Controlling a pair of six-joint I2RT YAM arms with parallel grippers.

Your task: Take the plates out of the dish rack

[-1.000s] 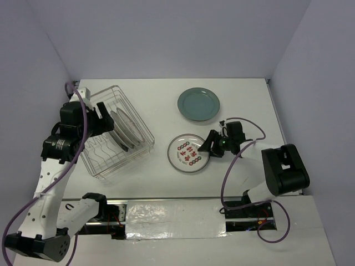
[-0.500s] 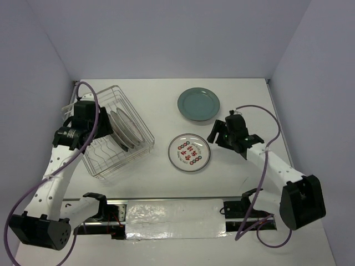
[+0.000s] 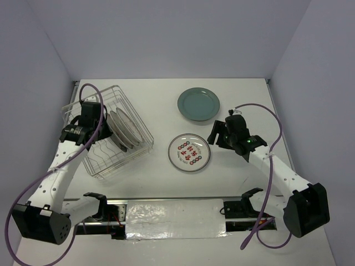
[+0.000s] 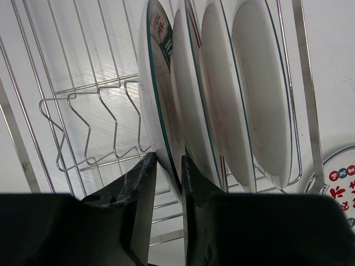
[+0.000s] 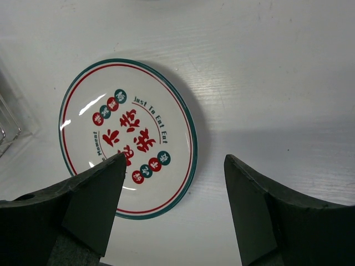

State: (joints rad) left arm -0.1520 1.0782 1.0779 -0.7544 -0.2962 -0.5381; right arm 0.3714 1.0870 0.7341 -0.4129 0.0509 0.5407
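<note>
The wire dish rack [image 3: 111, 166] stands at the left with a row of plates [image 3: 125, 128] upright in it. My left gripper [image 3: 105, 124] reaches into the rack. In the left wrist view this gripper [image 4: 168, 158] is shut on the rim of the leftmost plate [image 4: 161, 83], a white one with a teal edge and red marks; the other plates [image 4: 260, 94] stand just right of it. My right gripper [image 5: 175, 160] hangs open over the table beside a flat white plate with red marks [image 5: 127, 133]. A grey-teal plate [image 3: 198, 103] lies flat further back.
The rack's divider prongs [image 4: 83, 111] stand bare left of the held plate. The flat marked plate [image 3: 189, 152] lies between the rack and my right gripper [image 3: 213, 136]. White walls close the table at the back and both sides.
The left gripper moved down into the rack and closed round the leftmost plate's rim. The right arm lifted and drew back to the right from the marked plate, its jaws opening wider.
</note>
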